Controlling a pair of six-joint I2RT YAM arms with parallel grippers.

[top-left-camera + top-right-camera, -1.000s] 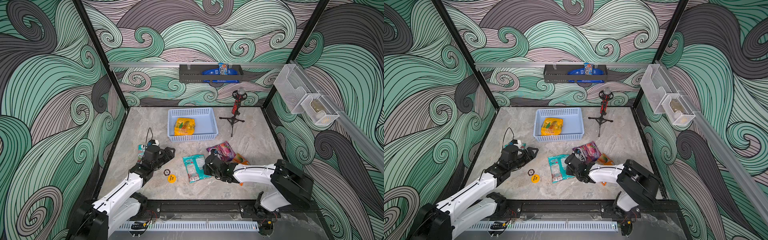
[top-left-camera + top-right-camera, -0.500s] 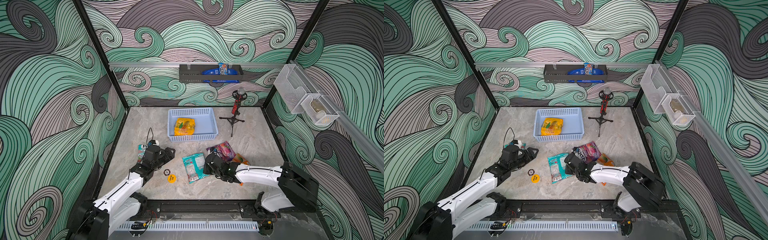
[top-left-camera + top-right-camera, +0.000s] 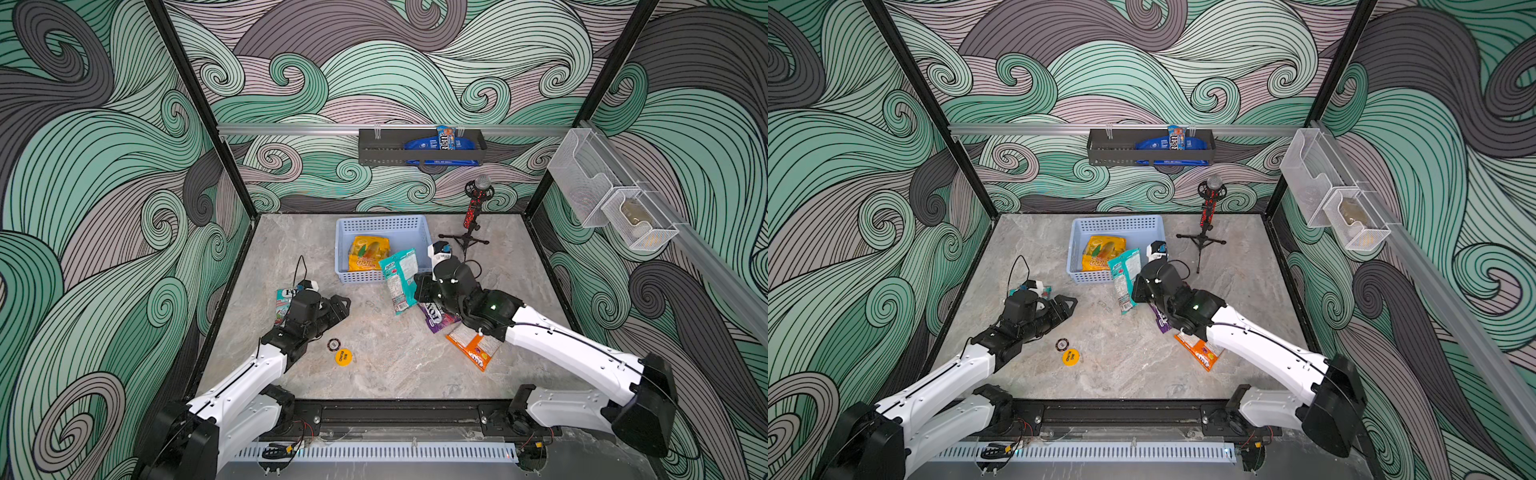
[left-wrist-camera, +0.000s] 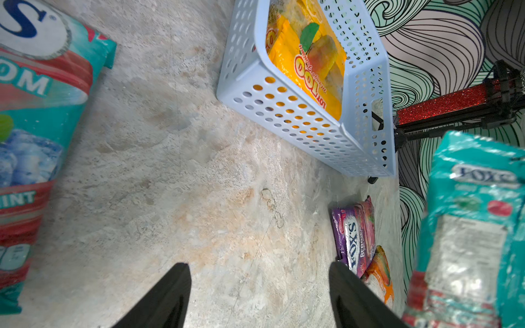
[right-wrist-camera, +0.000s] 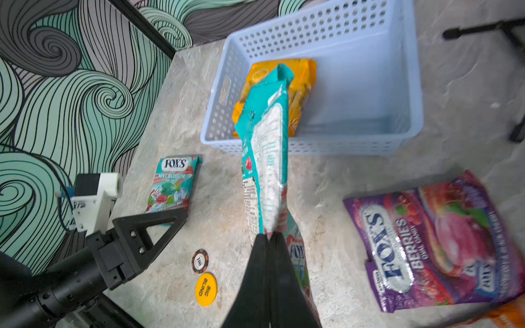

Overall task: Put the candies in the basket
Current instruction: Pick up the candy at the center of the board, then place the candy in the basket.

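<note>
The right gripper [image 5: 269, 238] is clenched on 1 end of the flat glossy teal candy bag [image 3: 400, 282], holding it raised by the near wall of the shallow light blue perforated plastic basket [image 3: 382, 220]. The glossy yellow candy bag [image 3: 368, 257] lies inside the basket. The left gripper [image 4: 258, 272] stands released over the grey marbled tabletop [image 3: 374, 374], near the green-white FOX'S mint bag [image 5: 172, 183]. The purple FOX'S bag [image 5: 437, 244] and the orange candy bag [image 3: 473, 351] lie on the tabletop.

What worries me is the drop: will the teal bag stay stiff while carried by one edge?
Probably floppy: pinched at one end by the right pincer, the teal bag creases and its free end curls. Likely light, since a thin edge grip holds it. Its glossy film may slip.
</note>
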